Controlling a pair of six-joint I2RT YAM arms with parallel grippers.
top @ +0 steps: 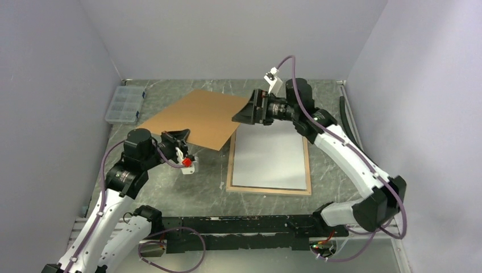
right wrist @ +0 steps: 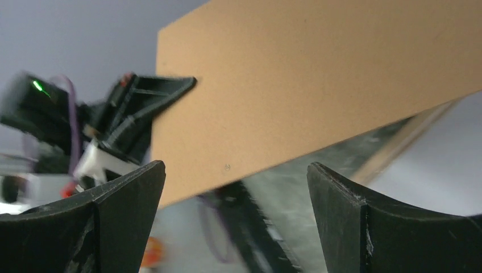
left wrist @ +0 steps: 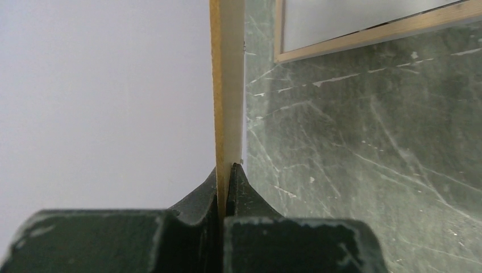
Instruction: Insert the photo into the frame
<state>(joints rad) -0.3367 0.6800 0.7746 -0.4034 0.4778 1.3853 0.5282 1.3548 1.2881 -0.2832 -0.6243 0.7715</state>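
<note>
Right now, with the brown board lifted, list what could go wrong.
1. Only the left pincer grips the fibreboard backing panel, by a thin edge. The right pincer stands open, so the panel might pivot or slip.
2. The panel's lower corner hangs close to the frame; a drop could knock it.

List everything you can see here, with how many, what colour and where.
backing panel: one, brown, raised above the table's left half
frame: one, light-wood rim around a pale sheet, flat on the table right of centre
compartment box: one, clear, far left corner
table: one, dark green marbled, under everything
left pincer: one, black, shut on the backing panel's near edge
right pincer: one, black, open beside the panel's right corner
</note>
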